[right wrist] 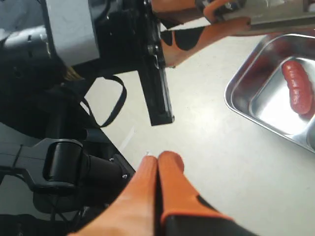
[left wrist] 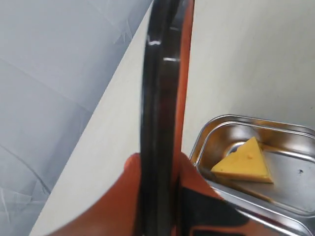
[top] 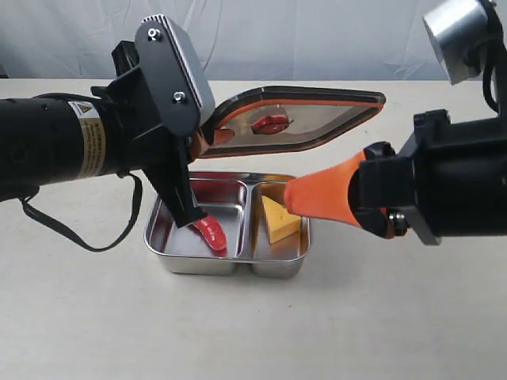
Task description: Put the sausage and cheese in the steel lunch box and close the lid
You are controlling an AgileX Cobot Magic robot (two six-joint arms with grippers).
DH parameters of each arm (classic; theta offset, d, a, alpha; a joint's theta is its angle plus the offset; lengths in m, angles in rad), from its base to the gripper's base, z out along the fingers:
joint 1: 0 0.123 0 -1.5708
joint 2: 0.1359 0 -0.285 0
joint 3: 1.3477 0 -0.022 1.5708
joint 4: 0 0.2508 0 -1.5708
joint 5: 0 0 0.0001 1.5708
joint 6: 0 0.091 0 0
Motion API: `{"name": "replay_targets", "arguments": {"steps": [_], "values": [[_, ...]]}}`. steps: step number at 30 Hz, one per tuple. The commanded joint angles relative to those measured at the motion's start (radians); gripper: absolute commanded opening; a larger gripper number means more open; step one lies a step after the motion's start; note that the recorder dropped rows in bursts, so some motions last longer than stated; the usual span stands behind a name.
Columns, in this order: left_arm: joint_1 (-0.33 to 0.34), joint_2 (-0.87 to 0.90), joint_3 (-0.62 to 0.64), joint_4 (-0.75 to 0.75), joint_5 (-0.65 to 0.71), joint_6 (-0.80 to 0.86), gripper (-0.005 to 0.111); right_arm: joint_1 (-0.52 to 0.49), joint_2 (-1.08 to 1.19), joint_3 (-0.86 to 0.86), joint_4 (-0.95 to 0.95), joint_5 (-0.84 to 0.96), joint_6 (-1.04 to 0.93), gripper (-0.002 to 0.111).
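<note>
Sausage (top: 212,234) sits in the left compartment of the steel lunch box (top: 230,265) as the exterior view shows it, lying curved against the shiny floor. The cheese (top: 280,219) stands in the right compartment, just across the divider. The box rests flat on the pale worktop (top: 380,317), and it is open. Up above hangs the lid (top: 317,119), clear of the box and tilted, its orange-sealed underside turned toward the camera with the small red valve (top: 271,123) showing at centre. The left end effector (top: 202,142) has it by the near-left end, and the wrist view confirms it. The lid runs edge-on between the orange fingers (left wrist: 197,196), which are clamped tight on either face, so that's a firm pinch on the rim. A black part of that end effector reaches down in front of the left compartment, ending close to one end of the sausage. Over on the other side, the right end effector (top: 293,194) comes in high from the right. Its orange fingers (right wrist: 170,164) are pressed together with nothing between them. The tip lines up with the cheese in the exterior view, but it is well clear of it. A black strap (top: 79,229) hangs in a loop from the left arm, to the left of the box.
</note>
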Motion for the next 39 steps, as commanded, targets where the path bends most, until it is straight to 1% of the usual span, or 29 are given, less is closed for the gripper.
{"name": "replay_targets", "arguments": {"steps": [1, 2, 4, 6, 8, 12, 14, 20, 22, 24, 26, 27, 29, 30, 33, 35, 37, 39], "values": [[-0.004, -0.021, -0.002, 0.035, 0.041, 0.005, 0.0, 0.0, -0.007, -0.004, -0.145, 0.041, 0.074, -0.001], [-0.004, -0.029, -0.002, 0.044, 0.057, 0.005, 0.0, 0.0, -0.007, -0.004, -0.196, 0.048, 0.081, -0.001], [-0.004, -0.059, 0.005, 0.074, 0.092, 0.007, 0.0, 0.0, -0.007, -0.004, -0.365, 0.052, 0.141, -0.001], [-0.004, -0.098, 0.022, 0.109, 0.121, 0.026, 0.0, -0.002, -0.007, -0.004, -0.516, 0.045, 0.253, -0.001], [-0.004, -0.151, 0.046, 0.109, 0.146, 0.054, 0.0, -0.002, -0.007, -0.004, -0.654, 0.013, 0.361, -0.001], [-0.004, -0.262, 0.111, 0.114, 0.134, 0.057, 0.0, -0.002, -0.007, -0.004, -0.826, -0.092, 0.555, -0.001], [-0.004, -0.317, 0.152, 0.114, 0.124, 0.057, 0.0, -0.004, -0.007, -0.004, -0.867, -0.122, 0.594, -0.001], [-0.004, -0.479, 0.297, 0.135, 0.057, 0.057, 0.0, -0.013, 0.064, -0.009, -0.911, -0.178, 0.594, -0.001], [-0.004, -0.532, 0.33, 0.158, 0.038, 0.057, 0.0, -0.058, 0.111, -0.028, -0.911, -0.145, 0.576, -0.001], [-0.004, -0.582, 0.349, 0.201, 0.036, 0.057, 0.0, -0.131, 0.158, -0.055, -0.909, -0.113, 0.557, -0.001], [-0.004, -0.636, 0.367, 0.267, 0.036, 0.057, 0.0, -0.212, 0.196, -0.092, -0.877, -0.066, 0.51, -0.001], [-0.004, -0.661, 0.376, 0.307, 0.036, 0.057, 0.0, -0.259, 0.216, -0.113, -0.825, -0.044, 0.457, -0.001], [-0.004, -0.701, 0.396, 0.434, 0.036, 0.059, 0.0, -0.35, 0.26, -0.156, -0.65, 0.032, 0.269, -0.001], [-0.004, -0.713, 0.408, 0.463, 0.036, 0.059, 0.0, -0.386, 0.281, -0.176, -0.545, 0.092, 0.184, -0.001], [-0.004, -0.732, 0.433, 0.463, 0.043, 0.143, 0.0, -0.499, 0.384, -0.221, -0.241, 0.335, -0.085, -0.001], [-0.004, -0.73, 0.454, 0.463, 0.078, 0.218, 0.0, -0.539, 0.458, -0.235, -0.108, 0.446, -0.187, -0.001], [-0.004, -0.73, 0.47, 0.463, 0.121, 0.294, 0.0, -0.553, 0.539, -0.243, -0.017, 0.446, -0.249, -0.001], [-0.004, -0.73, 0.48, 0.463, 0.165, 0.319, 0.0, -0.553, 0.598, -0.243, 0.024, 0.446, -0.249, -0.001]]}}
